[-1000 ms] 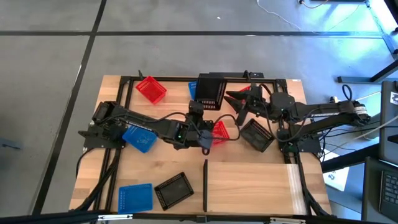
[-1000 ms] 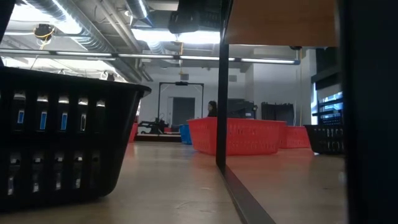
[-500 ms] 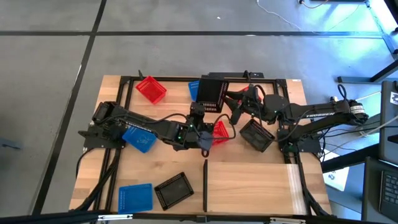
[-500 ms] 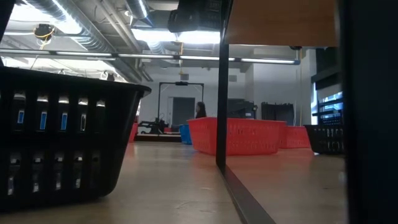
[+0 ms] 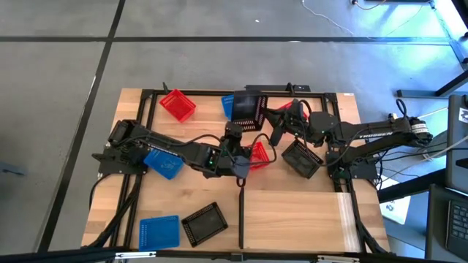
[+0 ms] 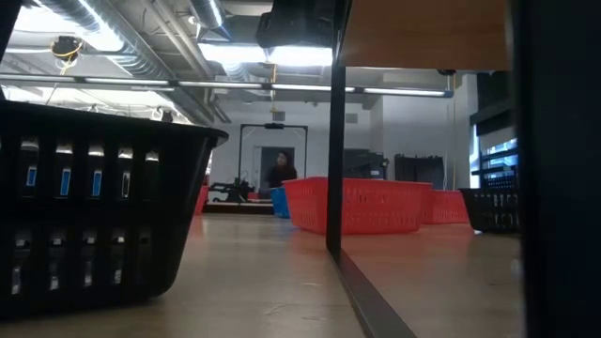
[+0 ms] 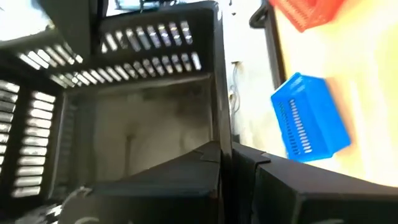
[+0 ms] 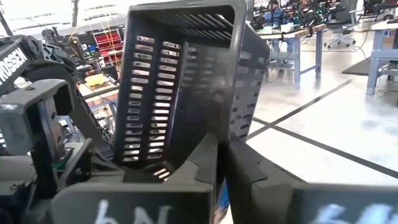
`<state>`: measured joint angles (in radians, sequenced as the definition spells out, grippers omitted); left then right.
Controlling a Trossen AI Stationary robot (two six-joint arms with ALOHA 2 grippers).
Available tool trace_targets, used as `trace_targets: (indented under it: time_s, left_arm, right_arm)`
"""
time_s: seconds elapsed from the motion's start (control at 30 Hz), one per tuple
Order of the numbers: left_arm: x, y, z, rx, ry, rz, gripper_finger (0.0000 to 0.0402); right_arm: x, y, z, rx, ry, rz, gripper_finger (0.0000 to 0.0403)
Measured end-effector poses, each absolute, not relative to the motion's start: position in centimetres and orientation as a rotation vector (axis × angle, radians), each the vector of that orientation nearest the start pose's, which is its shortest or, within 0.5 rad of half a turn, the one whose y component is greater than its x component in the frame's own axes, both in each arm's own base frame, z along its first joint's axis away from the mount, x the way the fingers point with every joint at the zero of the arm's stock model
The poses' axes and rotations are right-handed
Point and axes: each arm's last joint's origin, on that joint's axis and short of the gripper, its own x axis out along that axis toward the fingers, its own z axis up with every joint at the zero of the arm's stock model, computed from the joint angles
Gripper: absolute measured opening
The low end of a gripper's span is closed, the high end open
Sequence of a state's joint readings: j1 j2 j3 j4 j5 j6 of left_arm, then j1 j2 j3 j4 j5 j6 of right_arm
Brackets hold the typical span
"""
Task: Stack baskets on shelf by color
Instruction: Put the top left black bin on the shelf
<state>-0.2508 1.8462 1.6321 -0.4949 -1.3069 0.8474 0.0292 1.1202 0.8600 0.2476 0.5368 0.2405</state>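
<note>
Both of my arms meet on one black latticed plastic basket, lifted off the wooden surface. My left fingers are closed on one of its side walls, which runs straight down between them. My right fingers are pressed nearly together on an edge of the same basket, which rises tilted in front of them.

The main risk, as I judge it, is two grips pulling against each other. If my arms move out of step, the thin plastic wall could twist, slip from one pair of fingers, and swing from the other. If one side lets go before the other hold is firm, the basket could drop.

A red latticed plastic basket lies just below my left fingers. A second black latticed basket lies close under my right fingers. A falling or swinging basket could knock either one askew.

The pale wooden shelf, edged by its thin black bar, lies well apart from both pairs of fingers. The carry there would pass over those two baskets, and a low path might clip them.
</note>
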Motion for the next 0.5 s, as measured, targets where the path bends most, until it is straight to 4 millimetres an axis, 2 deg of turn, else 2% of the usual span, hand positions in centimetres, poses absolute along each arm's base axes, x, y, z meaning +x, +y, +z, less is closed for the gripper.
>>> trace_targets:
  time_s: [0.17,0.5]
  left_arm:
    - [39.9,-7.4,31.8,1.221,0.905,0.738,0.0]
    - [40.3,-6.1,32.1,1.13,0.866,0.814,0.0014]
  right_arm:
    - [25.0,-0.7,33.5,0.231,-0.048,-0.496,0.0006]
    - [25.0,-0.8,33.6,0.227,-0.05,-0.502,0.0004]
